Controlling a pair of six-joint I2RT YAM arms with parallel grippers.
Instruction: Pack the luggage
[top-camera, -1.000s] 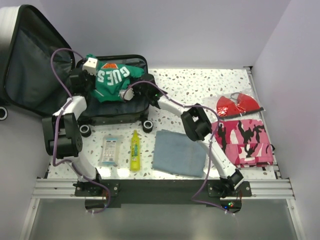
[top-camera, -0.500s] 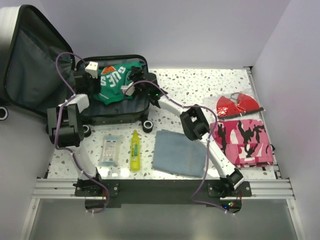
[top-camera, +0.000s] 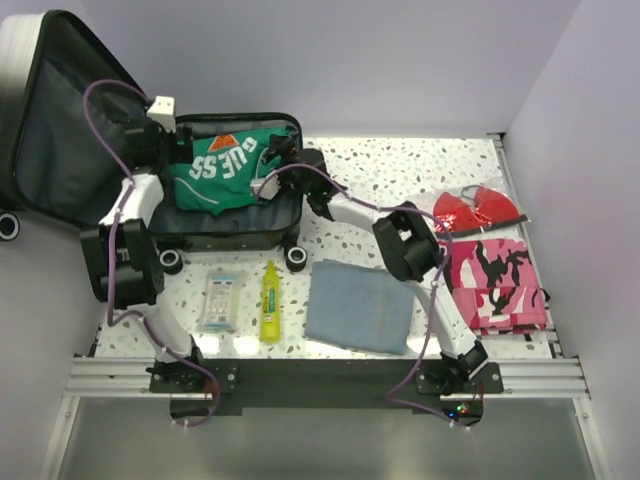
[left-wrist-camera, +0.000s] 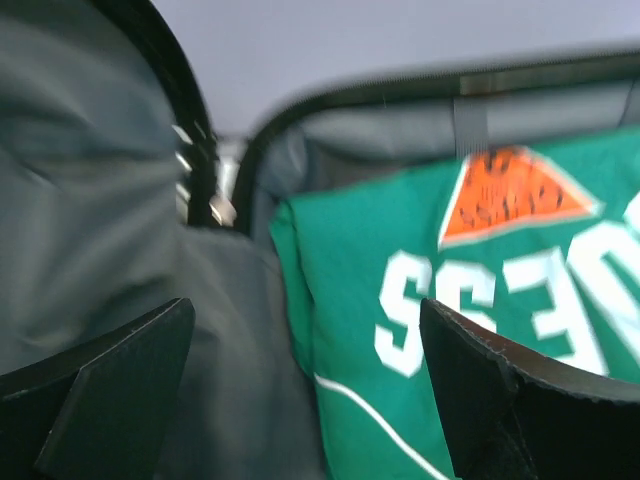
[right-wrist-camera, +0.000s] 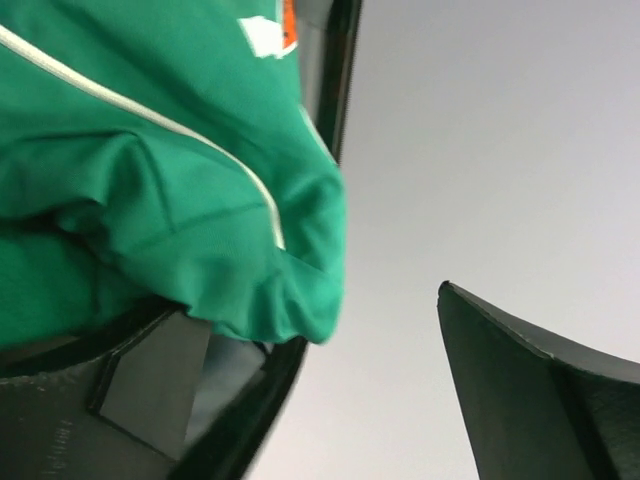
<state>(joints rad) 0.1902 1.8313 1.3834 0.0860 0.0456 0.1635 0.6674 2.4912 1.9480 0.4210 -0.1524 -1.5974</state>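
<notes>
The luggage (top-camera: 235, 232) lies open at the back left of the table, its dark grey lined lid (top-camera: 60, 130) leaning up to the left. A green shirt (top-camera: 222, 168) with white letters and an orange triangle lies in the base. My left gripper (top-camera: 172, 152) hovers open over the shirt's left edge; in the left wrist view the shirt (left-wrist-camera: 490, 300) and the lining (left-wrist-camera: 120, 210) show between the wide fingers (left-wrist-camera: 110, 400). At the shirt's right end my right gripper (top-camera: 283, 158) hangs open; its view shows a shirt fold (right-wrist-camera: 170, 190) over the black rim (right-wrist-camera: 335, 70), with nothing held.
On the speckled table in front of the luggage lie a clear pouch (top-camera: 220, 300), a yellow bottle (top-camera: 270, 300) and a folded blue-grey cloth (top-camera: 360, 305). A pink camouflage garment (top-camera: 490, 280) and a red item in plastic (top-camera: 475, 210) lie at the right. Walls close three sides.
Both grippers were shut on the green shirt and have opened and let it go. The shirt has settled lower and flatter in the base; the left gripper drew back leftward.
</notes>
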